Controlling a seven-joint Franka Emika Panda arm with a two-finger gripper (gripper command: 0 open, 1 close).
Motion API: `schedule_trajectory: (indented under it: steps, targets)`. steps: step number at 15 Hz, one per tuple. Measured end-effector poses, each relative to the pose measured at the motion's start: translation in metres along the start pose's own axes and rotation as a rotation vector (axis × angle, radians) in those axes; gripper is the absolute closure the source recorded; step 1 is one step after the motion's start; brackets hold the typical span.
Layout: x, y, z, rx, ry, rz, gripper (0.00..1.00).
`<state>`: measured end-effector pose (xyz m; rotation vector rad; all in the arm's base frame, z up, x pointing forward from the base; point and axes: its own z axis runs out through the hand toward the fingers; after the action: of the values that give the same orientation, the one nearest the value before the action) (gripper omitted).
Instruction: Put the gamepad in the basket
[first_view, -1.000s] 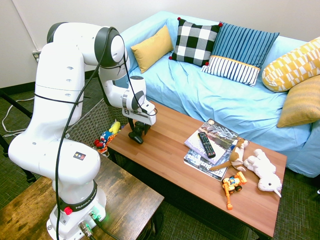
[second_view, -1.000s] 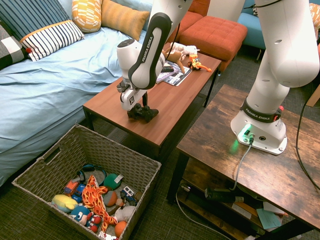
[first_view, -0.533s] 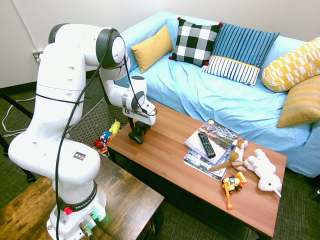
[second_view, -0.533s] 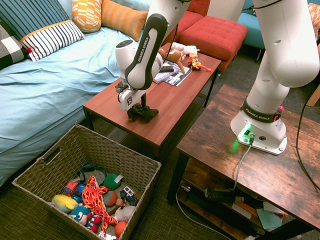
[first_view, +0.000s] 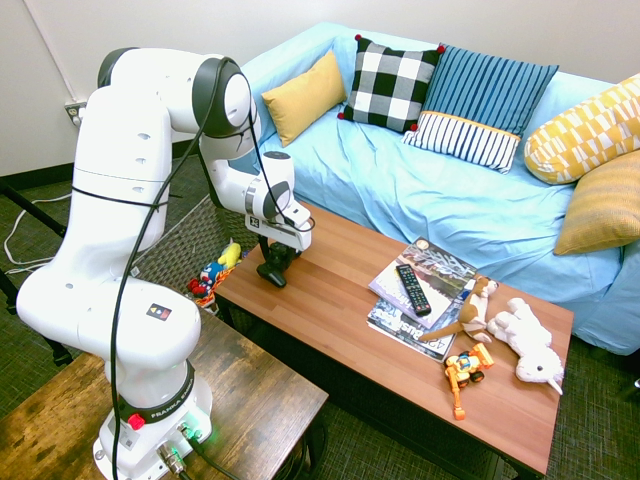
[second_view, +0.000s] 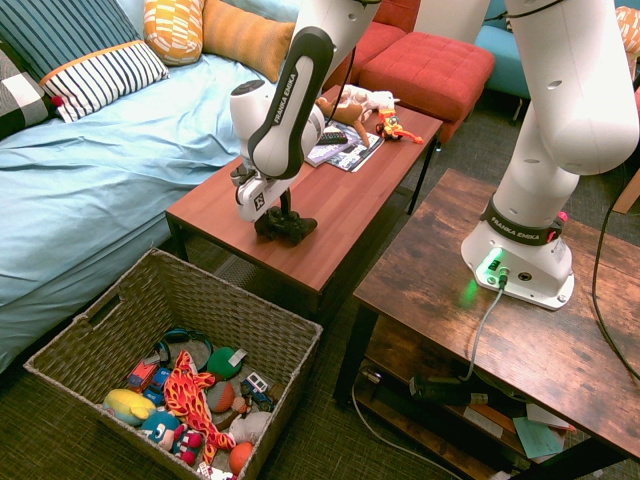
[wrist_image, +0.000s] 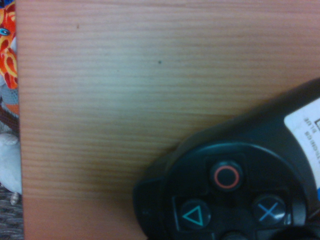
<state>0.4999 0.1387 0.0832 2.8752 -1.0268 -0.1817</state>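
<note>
The first exterior view looks down from high beside the arm's base, across the coffee table (first_view: 400, 345) toward the blue sofa (first_view: 420, 190) at the far side. The second exterior view looks from the opposite end, high over the woven basket (second_view: 190, 330) on the floor, down the table's length. Both share the table, sofa and basket. The wrist view faces straight down, very near the tabletop, catching the gamepad (wrist_image: 235, 190).

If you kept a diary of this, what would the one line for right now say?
phase: grasping | tool: down on gamepad | gamepad: on coffee table | basket: on floor, holds toys
</note>
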Motion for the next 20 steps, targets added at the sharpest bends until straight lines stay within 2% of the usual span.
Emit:
schedule_trajectory:
  steps: [6, 10, 13, 16, 20]
  targets:
    - [0.006, 0.004, -0.004, 0.001, 0.000, 0.007, 1.00]
    - [-0.006, -0.013, -0.047, 0.019, 0.013, -0.021, 1.00]
    - [-0.040, -0.051, -0.087, 0.041, 0.039, -0.065, 1.00]
    - [-0.094, -0.104, -0.104, 0.059, 0.071, -0.116, 1.00]
    - [-0.173, -0.182, -0.068, 0.071, 0.081, -0.161, 1.00]
